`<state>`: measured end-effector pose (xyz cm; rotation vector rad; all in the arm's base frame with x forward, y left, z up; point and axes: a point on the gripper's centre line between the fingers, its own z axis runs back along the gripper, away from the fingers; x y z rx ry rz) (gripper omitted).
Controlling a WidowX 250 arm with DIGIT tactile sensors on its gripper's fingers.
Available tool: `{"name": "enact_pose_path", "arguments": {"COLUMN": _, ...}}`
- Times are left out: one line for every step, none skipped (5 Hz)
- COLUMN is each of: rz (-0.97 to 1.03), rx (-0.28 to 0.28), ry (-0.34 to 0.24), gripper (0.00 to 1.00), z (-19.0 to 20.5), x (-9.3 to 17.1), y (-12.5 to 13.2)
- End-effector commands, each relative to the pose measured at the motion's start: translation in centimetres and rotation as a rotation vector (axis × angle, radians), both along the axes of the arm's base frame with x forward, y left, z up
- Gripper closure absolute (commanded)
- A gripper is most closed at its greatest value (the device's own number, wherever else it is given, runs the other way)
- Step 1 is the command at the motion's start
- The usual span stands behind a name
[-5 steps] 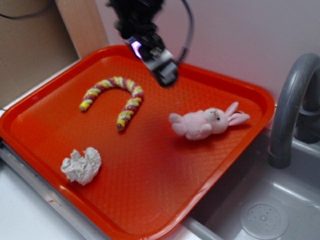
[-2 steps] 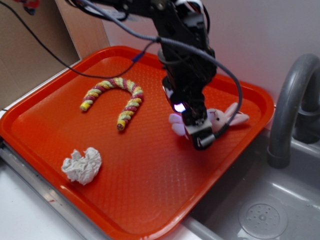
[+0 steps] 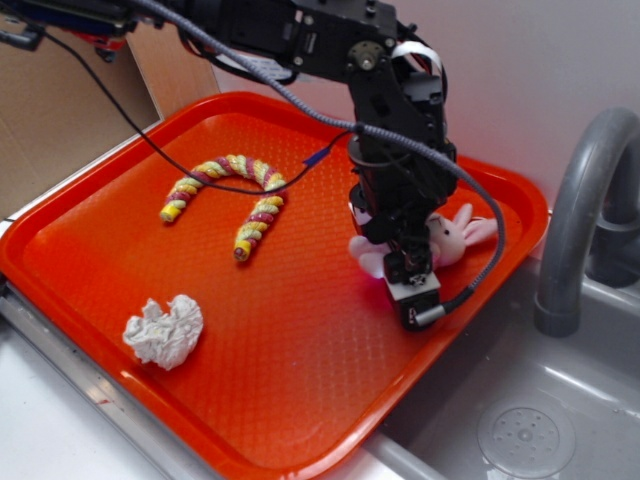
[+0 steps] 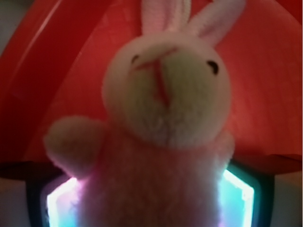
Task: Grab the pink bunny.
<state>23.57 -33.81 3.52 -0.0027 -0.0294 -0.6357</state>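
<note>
Gripper [image 3: 408, 268] low over the pink bunny [image 3: 455, 237] at right side of the orange tray [image 3: 120, 240]; arm covers most of the body, ears and head stick out toward the grey faucet [image 3: 585, 200]; wrist view: bunny [image 4: 165, 127] fills frame between the lit fingers [image 4: 239, 194]; clamped or not, can't tell; rope toy [image 3: 228, 195] and paper ball [image 3: 164, 331] well apart, left.
</note>
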Motion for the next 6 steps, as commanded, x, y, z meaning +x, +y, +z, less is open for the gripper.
{"name": "enact_pose_path", "arguments": {"rz": 0.062, "rx": -0.069, "ry": -0.037, "gripper": 1.0, "z": 2.3, "x": -1.1, "y": -0.5}}
{"name": "enact_pose_path", "arguments": {"rz": 0.229, "rx": -0.087, "ry": 0.0, "gripper": 1.0, "z": 3.9, "x": -1.1, "y": 1.9}}
{"name": "enact_pose_path", "arguments": {"rz": 0.339, "rx": -0.19, "ry": 0.038, "gripper": 1.0, "z": 6.8, "x": -1.3, "y": 5.8}}
{"name": "enact_pose_path", "arguments": {"rz": 0.424, "rx": -0.213, "ry": 0.043, "gripper": 1.0, "z": 9.0, "x": -1.6, "y": 8.7}}
{"name": "enact_pose_path", "arguments": {"rz": 0.511, "rx": -0.2, "ry": 0.024, "gripper": 1.0, "z": 12.0, "x": -2.0, "y": 13.0}}
{"name": "enact_pose_path", "arguments": {"rz": 0.568, "rx": -0.239, "ry": 0.035, "gripper": 1.0, "z": 14.6, "x": -2.6, "y": 17.1}}
